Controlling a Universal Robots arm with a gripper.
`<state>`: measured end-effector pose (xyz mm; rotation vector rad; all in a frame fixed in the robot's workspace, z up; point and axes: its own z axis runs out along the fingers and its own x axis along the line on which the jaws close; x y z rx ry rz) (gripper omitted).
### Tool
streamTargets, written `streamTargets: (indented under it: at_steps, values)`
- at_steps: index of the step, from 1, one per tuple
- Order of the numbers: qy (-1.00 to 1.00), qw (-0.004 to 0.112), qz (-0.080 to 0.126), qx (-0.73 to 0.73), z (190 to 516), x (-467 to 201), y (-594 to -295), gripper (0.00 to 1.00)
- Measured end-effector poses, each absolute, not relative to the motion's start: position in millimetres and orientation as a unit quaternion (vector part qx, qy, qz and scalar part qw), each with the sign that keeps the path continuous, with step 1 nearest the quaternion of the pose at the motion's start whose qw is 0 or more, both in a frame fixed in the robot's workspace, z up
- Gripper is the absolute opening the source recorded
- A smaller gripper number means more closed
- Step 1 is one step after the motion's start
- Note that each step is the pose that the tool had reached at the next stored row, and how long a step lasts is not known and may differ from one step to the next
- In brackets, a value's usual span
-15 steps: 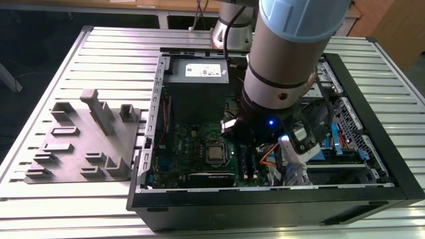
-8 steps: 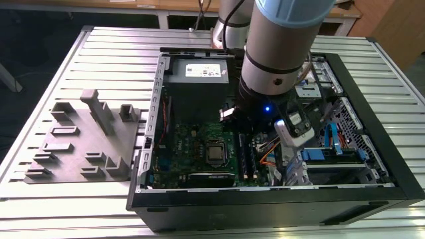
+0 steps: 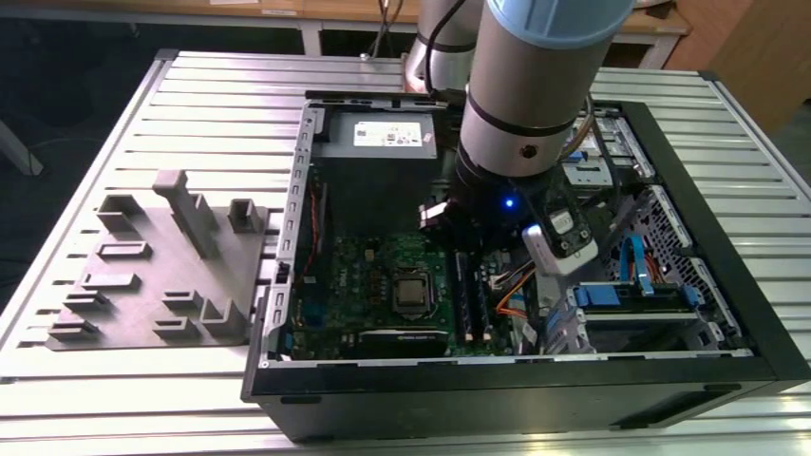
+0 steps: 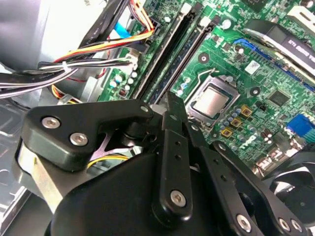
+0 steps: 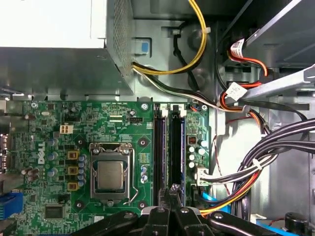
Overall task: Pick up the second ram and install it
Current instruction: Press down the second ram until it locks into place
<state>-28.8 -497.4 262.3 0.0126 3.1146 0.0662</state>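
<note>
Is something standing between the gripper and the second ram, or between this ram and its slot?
Nothing visible does. The second ram seems already seated on the motherboard, with the gripper directly at one end of it. The cable bundle lies to the side, off the memory sticks.

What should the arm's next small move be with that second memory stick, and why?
Probably a short, straight press downward. In the first wrist view the gripper, fingers together, sits over one end of the second ram, which already stands in its slot beside the other stick. Whether it is fully seated cannot be told, so a gentle push seems safest.
</note>
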Motion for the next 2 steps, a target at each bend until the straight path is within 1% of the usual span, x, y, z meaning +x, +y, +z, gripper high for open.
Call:
streamTargets:
  at_steps: [2]
  values:
    - [1.0, 0.013, 0.021, 0.004, 262.3, -28.8, -497.3, 0.07]
